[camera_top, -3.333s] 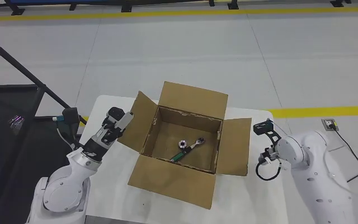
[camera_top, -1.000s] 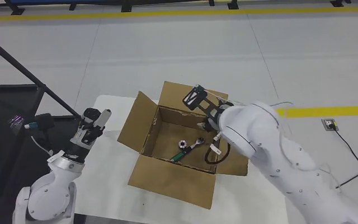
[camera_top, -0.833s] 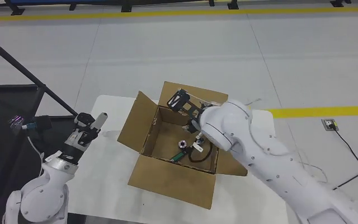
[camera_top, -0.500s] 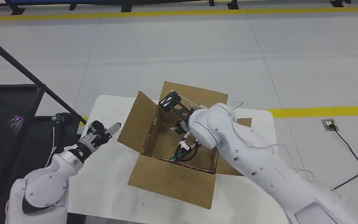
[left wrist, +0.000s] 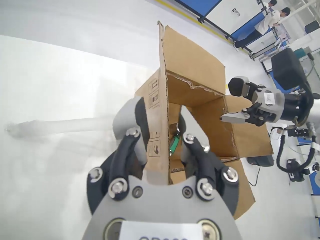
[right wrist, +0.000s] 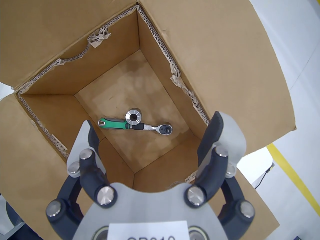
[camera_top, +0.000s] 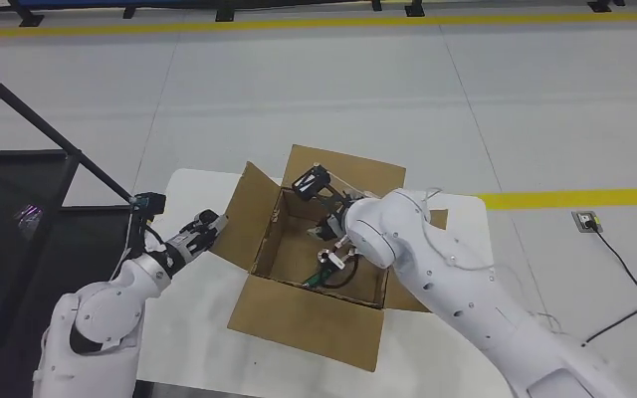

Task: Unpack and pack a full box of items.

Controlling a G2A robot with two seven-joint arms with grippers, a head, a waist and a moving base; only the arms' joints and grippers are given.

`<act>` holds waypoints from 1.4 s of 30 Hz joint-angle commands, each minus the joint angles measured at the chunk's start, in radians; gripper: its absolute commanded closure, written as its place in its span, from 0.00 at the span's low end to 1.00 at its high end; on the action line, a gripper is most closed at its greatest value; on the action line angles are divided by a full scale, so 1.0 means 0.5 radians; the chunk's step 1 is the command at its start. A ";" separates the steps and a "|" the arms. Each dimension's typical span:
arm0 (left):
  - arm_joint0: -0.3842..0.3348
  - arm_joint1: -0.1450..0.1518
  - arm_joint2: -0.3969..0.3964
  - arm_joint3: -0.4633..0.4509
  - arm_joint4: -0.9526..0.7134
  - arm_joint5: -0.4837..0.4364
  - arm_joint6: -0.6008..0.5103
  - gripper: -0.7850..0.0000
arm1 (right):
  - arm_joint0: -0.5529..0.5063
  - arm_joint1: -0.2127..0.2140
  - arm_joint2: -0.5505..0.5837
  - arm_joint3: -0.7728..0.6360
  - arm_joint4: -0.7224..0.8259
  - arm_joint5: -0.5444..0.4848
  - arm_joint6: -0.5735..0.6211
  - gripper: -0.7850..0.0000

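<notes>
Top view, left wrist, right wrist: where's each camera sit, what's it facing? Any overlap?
Top view: above the arms, looking down at the table and open box; both arms show.
Left wrist view: beside the box, facing along its side flap; the left gripper straddles it, the right gripper beyond.
Right wrist view: over the box, looking down inside at the wrench; its open gripper frames it.
Shared: all three show the box and wrench.

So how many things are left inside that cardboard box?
2. A green-handled ratchet wrench lies flat on the floor of the box. A round metal socket sits against its shaft. A little of the floor is hidden, so more could be there.
</notes>
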 commanded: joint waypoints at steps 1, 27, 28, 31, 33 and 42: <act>-0.011 0.003 0.010 0.019 -0.030 0.018 -0.003 0.87 | -0.014 0.003 0.020 -0.006 -0.010 -0.019 0.006 0.00; 0.074 0.057 -0.017 -0.004 -0.188 0.055 0.073 1.00 | 0.051 -0.122 -0.074 0.292 0.066 -0.283 0.059 0.00; 0.085 0.060 -0.024 -0.010 -0.191 0.059 0.082 1.00 | 0.056 -0.131 -0.087 0.312 0.077 -0.294 0.059 0.00; 0.120 0.066 -0.041 -0.032 -0.206 0.065 0.101 1.00 | 0.079 -0.164 -0.132 0.384 0.102 -0.317 0.064 0.00; 0.145 0.070 -0.052 -0.047 -0.214 0.065 0.116 1.00 | 0.091 -0.191 -0.164 0.446 0.122 -0.320 0.050 0.00; 0.261 0.085 -0.106 -0.119 -0.258 0.089 0.192 1.00 | 0.137 -0.342 -0.330 0.793 0.220 -0.347 -0.076 0.00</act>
